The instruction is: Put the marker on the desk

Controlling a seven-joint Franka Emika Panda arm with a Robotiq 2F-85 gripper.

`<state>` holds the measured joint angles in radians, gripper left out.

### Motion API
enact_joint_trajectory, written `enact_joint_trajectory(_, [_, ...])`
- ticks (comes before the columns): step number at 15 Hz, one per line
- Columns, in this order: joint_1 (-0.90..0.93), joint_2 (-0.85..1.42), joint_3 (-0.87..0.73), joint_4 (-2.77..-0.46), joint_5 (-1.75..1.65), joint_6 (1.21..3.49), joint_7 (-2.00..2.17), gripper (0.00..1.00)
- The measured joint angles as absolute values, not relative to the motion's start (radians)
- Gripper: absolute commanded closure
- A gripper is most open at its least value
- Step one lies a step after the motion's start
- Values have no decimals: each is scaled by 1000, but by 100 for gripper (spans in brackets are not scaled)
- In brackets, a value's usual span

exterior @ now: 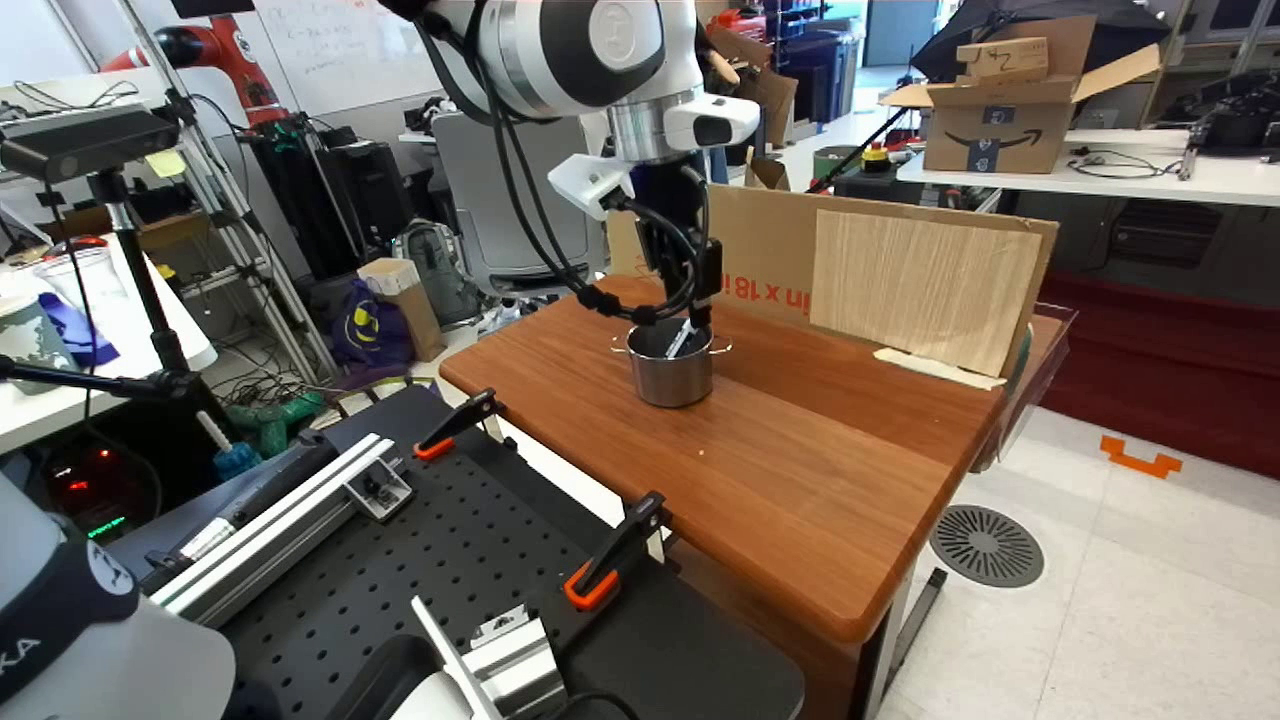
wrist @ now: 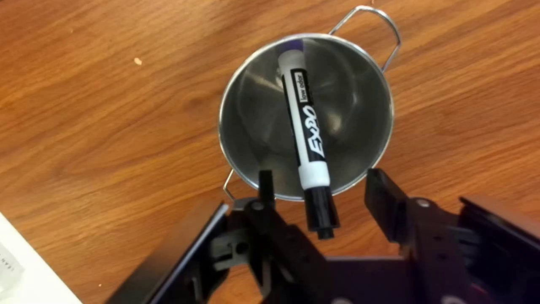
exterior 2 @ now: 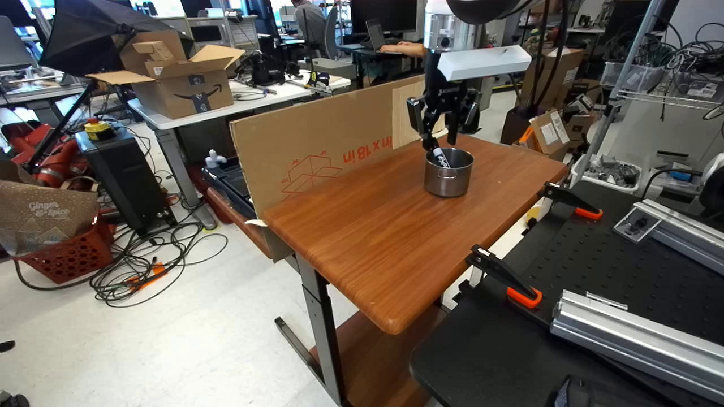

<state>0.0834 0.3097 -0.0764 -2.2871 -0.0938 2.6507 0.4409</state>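
The marker (wrist: 310, 122), black and white with a black cap, leans tilted inside the small grey metal cup (wrist: 371, 114). Its capped end sticks out over the rim; it also shows in both exterior views (exterior: 680, 338) (exterior 2: 442, 158). The cup (exterior: 672, 383) (exterior 2: 447, 182) stands upright on the reddish-brown desk (exterior: 800, 490) (exterior 2: 362, 232) (wrist: 126, 126). My gripper (wrist: 320, 190) is right above the cup, pointing down, with its fingers apart. In the wrist view the marker's cap lies between the fingers, with a gap on each side. In an exterior view (exterior 2: 440, 138) the fingers are also spread.
The cup has thin wire handles (wrist: 390, 29) on opposite sides. A cardboard sheet (exterior: 760, 250) (exterior 2: 322, 152) stands along one desk edge, with a pale plywood board (exterior: 920, 290) on it. A black perforated bench (exterior: 480, 530) with orange-tipped clamps (exterior: 615, 560) (exterior 2: 503, 274) adjoins the opposite edge.
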Motion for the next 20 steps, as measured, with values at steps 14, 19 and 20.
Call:
enact_joint_trajectory(14, [91,314,-93,-2280,-94,2651,441,72])
enact_joint_trajectory(19, [95,314,-95,-2276,-94,2651,443,37])
enact_joint_trajectory(20, [95,314,-95,-2273,-94,2651,443,30])
